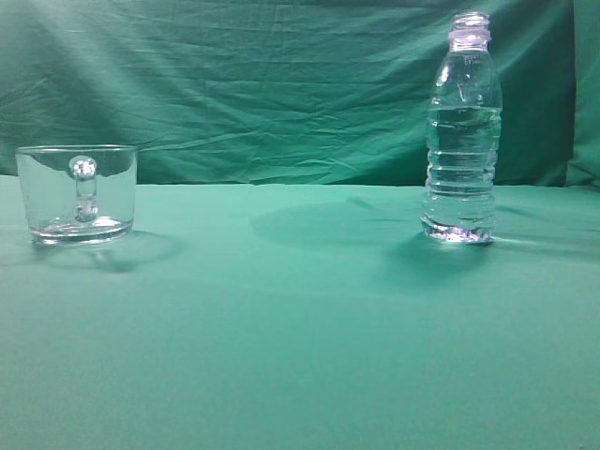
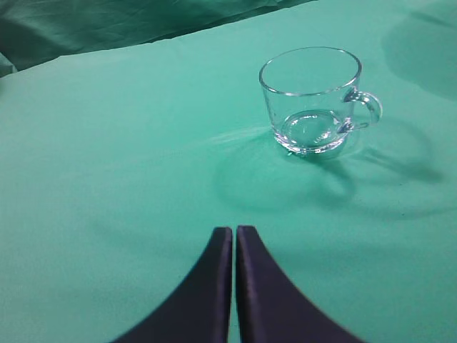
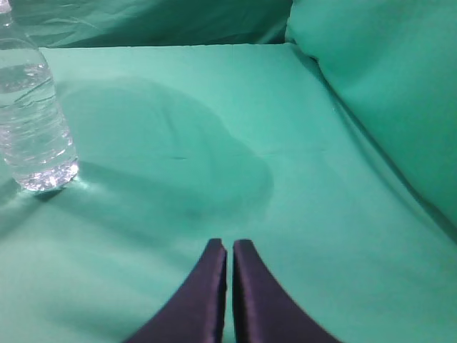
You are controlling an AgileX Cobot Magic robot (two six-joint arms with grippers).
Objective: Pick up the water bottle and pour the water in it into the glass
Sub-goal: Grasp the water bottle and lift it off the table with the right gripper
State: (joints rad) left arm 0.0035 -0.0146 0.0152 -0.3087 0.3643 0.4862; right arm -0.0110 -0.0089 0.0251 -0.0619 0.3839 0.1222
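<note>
The water bottle (image 1: 461, 131) stands upright and uncapped on the right of the green table, clear water (image 1: 461, 164) filling about two thirds of it. It also shows at the left edge of the right wrist view (image 3: 32, 121). The glass (image 1: 77, 192), a short clear mug with a knobbed handle, stands empty at the left, and shows in the left wrist view (image 2: 312, 100). My left gripper (image 2: 234, 230) is shut and empty, well short of the glass. My right gripper (image 3: 228, 244) is shut and empty, to the right of the bottle and apart from it. Neither gripper shows in the exterior view.
A green cloth covers the table (image 1: 300, 319) and hangs as a wrinkled backdrop (image 1: 262, 84). In the right wrist view the cloth rises in a fold (image 3: 385, 93) at the right.
</note>
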